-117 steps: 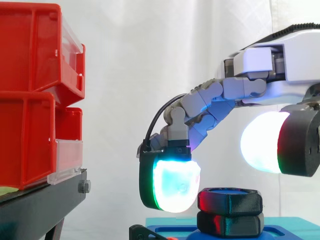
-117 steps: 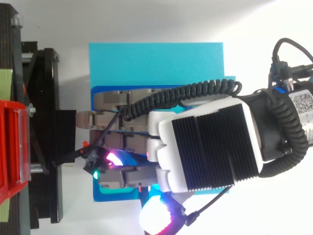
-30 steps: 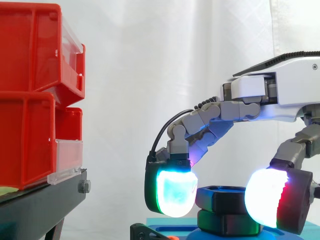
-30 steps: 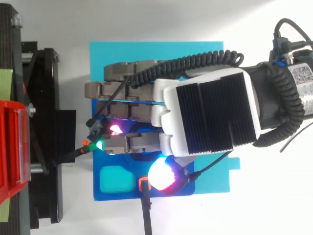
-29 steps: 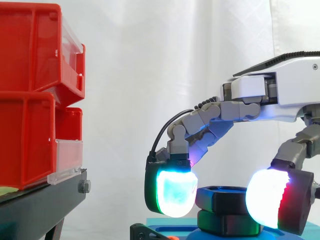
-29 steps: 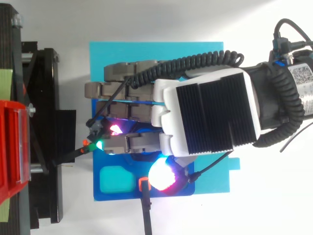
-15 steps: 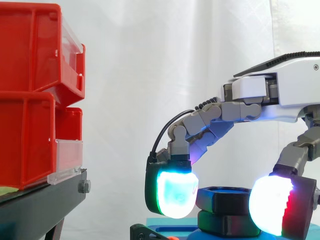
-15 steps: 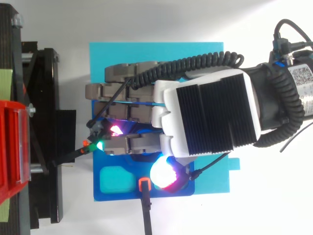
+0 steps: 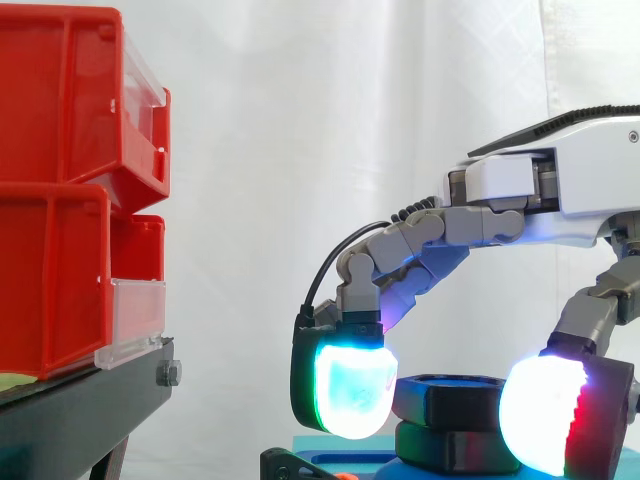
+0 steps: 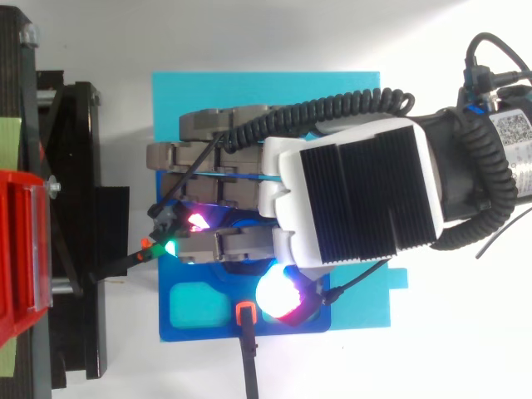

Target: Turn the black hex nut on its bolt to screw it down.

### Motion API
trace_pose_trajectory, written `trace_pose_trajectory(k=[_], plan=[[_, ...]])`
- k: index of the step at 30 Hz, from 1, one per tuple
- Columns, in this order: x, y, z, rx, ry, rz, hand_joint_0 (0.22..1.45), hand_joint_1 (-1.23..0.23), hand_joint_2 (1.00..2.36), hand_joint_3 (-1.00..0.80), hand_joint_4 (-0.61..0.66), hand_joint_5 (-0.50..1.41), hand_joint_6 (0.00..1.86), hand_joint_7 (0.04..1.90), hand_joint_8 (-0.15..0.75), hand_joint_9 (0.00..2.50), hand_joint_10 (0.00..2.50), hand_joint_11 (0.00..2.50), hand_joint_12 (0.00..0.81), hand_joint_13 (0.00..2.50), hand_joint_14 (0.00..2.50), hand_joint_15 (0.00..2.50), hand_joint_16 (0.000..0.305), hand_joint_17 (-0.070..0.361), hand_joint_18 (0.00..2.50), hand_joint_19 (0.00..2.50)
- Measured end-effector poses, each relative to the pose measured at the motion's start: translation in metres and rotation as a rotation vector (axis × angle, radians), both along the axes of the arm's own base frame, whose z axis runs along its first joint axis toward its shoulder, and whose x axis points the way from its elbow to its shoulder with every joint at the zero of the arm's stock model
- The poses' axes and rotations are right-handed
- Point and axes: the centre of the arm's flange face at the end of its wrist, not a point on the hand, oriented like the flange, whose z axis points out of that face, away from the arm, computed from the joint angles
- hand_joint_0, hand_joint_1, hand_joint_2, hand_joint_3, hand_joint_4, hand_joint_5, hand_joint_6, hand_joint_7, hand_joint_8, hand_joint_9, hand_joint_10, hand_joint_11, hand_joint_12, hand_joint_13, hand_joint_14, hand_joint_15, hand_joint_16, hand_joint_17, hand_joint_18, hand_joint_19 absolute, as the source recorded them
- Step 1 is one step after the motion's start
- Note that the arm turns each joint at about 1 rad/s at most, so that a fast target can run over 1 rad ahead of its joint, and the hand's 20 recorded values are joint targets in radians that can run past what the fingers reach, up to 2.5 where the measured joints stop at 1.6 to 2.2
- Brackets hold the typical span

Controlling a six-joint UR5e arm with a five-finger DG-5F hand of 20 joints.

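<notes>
The black hex nut (image 9: 445,398) sits on top of a second dark hex piece (image 9: 440,447) on a blue base (image 10: 187,334). My hand (image 9: 520,185) reaches in from the right and arches over the nut. A curled finger presses its glowing cyan pad (image 9: 350,392) against the nut's left side. The thumb's white-and-red pad (image 9: 545,415) covers the nut's right front. From above, the fingers partly hide the nut.
Stacked red bins (image 9: 60,200) stand on a black stand (image 9: 80,410) to the left. The blue base lies on a cyan sheet (image 10: 249,87) and carries a teal pad (image 10: 199,306). A black rod with an orange tip (image 10: 243,314) points at its front edge.
Since 3.9 s ago the hand has shifted over the nut and the thumb has dropped from high up to nut level. Over the last second the thumb pad slid slightly right and lower.
</notes>
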Motion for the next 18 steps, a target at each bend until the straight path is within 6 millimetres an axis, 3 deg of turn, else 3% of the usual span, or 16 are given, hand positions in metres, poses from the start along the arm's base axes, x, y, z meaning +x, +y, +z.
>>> trace_pose_trajectory(k=[4, 11, 18], plan=[[0.0, 0.0, 0.0, 0.001, 0.002, 0.0, 0.5, -0.59, 1.0, -0.5, 0.24, -0.08, 0.5, 1.15, 0.246, 0.61, 0.0, 0.0, 0.312, 0.46, 0.0, 0.01, 0.045, 0.101, 0.45, 0.31], [0.001, 0.001, 0.003, 0.007, -0.007, 0.001, 0.47, -0.51, 1.0, -0.5, 0.25, -0.11, 0.5, 0.97, 0.261, 0.6, 0.0, 0.0, 0.328, 0.46, 0.0, 0.02, 0.049, 0.11, 0.46, 0.32], [0.009, 0.002, 0.029, 0.017, -0.035, -0.001, 0.47, -0.49, 1.0, -0.5, 0.25, -0.12, 0.5, 0.94, 0.261, 0.59, 0.0, 0.0, 0.331, 0.45, 0.0, 0.02, 0.05, 0.112, 0.45, 0.32]])
